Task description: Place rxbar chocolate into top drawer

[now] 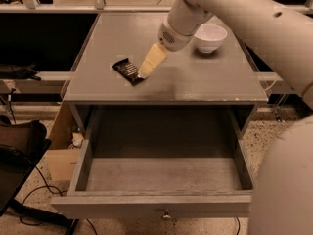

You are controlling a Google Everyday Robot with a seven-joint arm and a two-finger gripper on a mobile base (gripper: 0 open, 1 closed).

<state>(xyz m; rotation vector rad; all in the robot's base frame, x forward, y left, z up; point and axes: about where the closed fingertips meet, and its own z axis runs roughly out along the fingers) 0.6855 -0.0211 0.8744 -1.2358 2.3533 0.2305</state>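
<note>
On the grey table, the chocolate bar lies flat in its black wrapper near the left front corner, not yet lifted. The gripper shows at the bar's right end, its pale tip overlapping the wrapper in my view. I can't tell whether the tip touches the wrapper or is somewhere above it, nor whether the gripper is open or closed. The arm reaches in from the right, over the tabletop.

As I judge it, the job is at an early stage. The drawer already stands pulled well out below the tabletop, its little knob facing me, so nothing needs opening. What remains is taking hold of the bar, carrying it forward past the table's edge and letting it down into the drawer.

The drawer holds nothing that I can see, only its bare grey floor. The white bowl at the back right of the table looks empty too.
</note>
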